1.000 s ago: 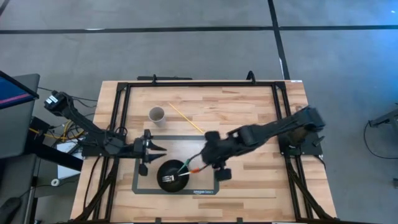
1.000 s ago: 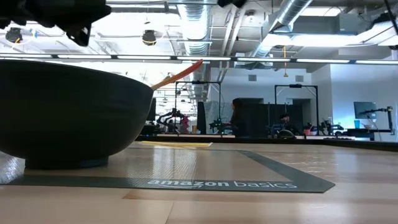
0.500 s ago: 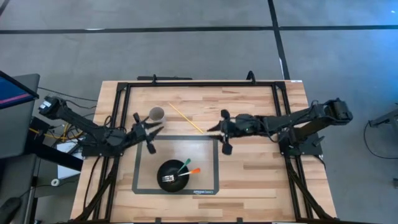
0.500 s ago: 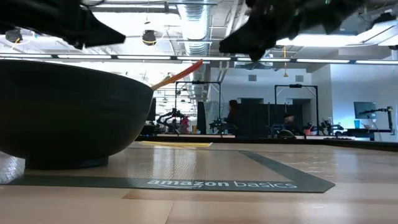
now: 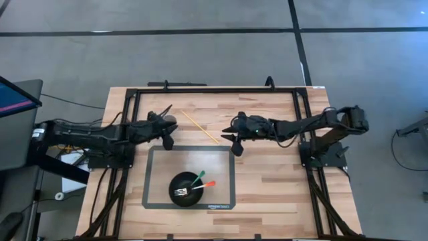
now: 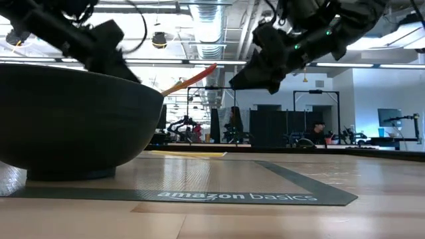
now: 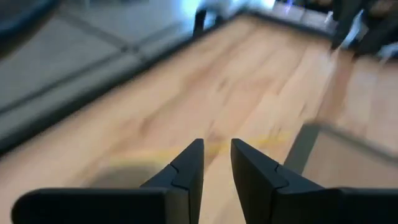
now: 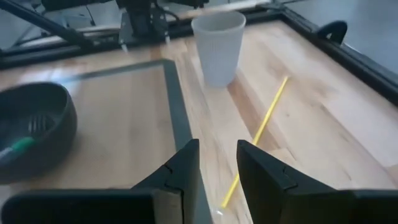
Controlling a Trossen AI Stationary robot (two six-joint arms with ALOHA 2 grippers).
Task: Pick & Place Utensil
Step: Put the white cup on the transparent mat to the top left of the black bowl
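Observation:
A black bowl (image 5: 186, 189) stands on a grey mat (image 5: 155, 175) near the table's front. In it lie a fork (image 5: 179, 193), a green-handled utensil (image 5: 199, 177) and an orange-handled one (image 5: 208, 184), their handles leaning on the rim. A thin yellow stick (image 5: 200, 127) lies flat on the wood beyond the mat. A white cup (image 8: 217, 46) stands upright left of it. My left gripper (image 5: 170, 126) hovers at the cup, open on a narrow gap, with nothing between its fingers (image 7: 186, 165). My right gripper (image 5: 231, 136) hangs open and bare just right of the stick.
A black frame (image 5: 214, 90) runs along the table's far edge and down both sides. Bare wood lies to the right of the mat (image 5: 274, 181). In the low view the bowl (image 6: 73, 119) fills the left foreground and both arms hang above the table.
My right gripper has drawn back from over the bowl toward the far edge, come lower and tipped closer to level beside the yellow stick. My left gripper has swung from the mat's left edge toward the far edge, up to the cup. The utensils in the bowl have stayed put.

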